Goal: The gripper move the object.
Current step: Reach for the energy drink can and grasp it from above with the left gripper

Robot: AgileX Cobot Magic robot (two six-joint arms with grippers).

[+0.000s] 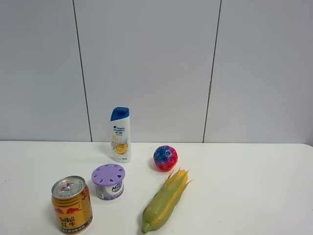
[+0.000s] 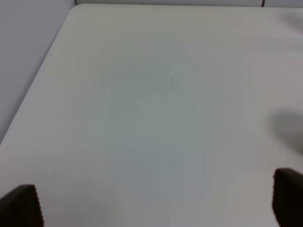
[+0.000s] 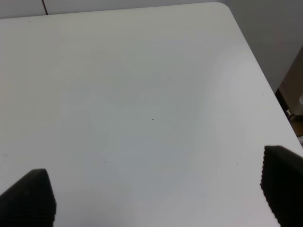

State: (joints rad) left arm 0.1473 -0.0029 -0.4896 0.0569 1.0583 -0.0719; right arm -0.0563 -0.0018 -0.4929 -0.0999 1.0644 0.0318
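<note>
From the high camera, the gold can (image 1: 72,205) stands upright just left of the purple-lidded tub (image 1: 108,181) and a little nearer the front edge. It reads "RedBull" with Chinese characters under two red bulls, and has a silver pull-tab top. The tub's label is too small for me to read with certainty. Behind the tub stands a white shampoo bottle (image 1: 120,134) with a blue cap and a Head & Shoulders mark. Right of the tub and further back lies a red-and-blue speckled ball (image 1: 165,158). Right of the tub and nearer the front lies an ear of corn (image 1: 165,201) in its green husk.

Only that high view shows these five things. My wrist cameras show mostly the bare white table (image 2: 156,94) and my own black fingertips. My left gripper (image 2: 154,203) has its fingers spread as wide as they go, with nothing between them. My right gripper (image 3: 156,191) is likewise spread wide over bare tabletop near a rounded corner, touching nothing.
</note>
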